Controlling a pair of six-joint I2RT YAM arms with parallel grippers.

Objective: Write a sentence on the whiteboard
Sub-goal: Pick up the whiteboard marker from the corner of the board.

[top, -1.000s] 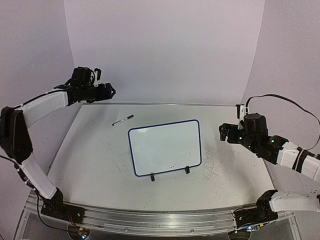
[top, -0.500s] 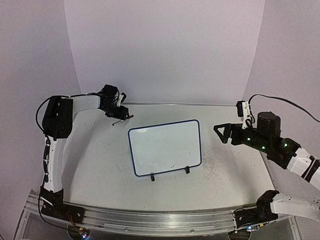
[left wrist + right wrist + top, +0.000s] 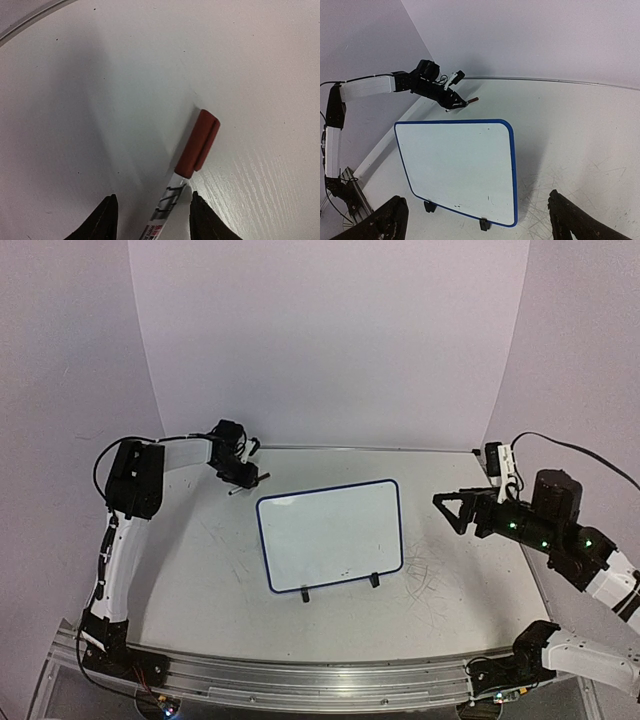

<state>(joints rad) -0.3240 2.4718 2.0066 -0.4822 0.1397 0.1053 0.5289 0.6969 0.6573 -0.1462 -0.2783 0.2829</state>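
The whiteboard (image 3: 330, 535) sits near the middle of the bench (image 3: 180, 580) in the top view, slightly rotated, its dark-blue rim running all round. Its two black feet (image 3: 305, 594) are along the lower edge. Its face is white, with only a few tiny dark specks close to the lower edge.

The left gripper (image 3: 243, 477) is down at the bench surface in the upper left of the top view, just beyond the board's upper left corner. The left wrist view shows a marker (image 3: 197, 142) with a dark-red cap and a printed white barrel lying flat on the bench. The fingers (image 3: 107, 220) stand either side of the barrel with a gap on each side, so the gripper is apart and not clamped on it.

The right gripper (image 3: 448, 512) hovers at the right of the top view, near the board's right edge but not touching it. Its jaws are spread wide and hold nothing.
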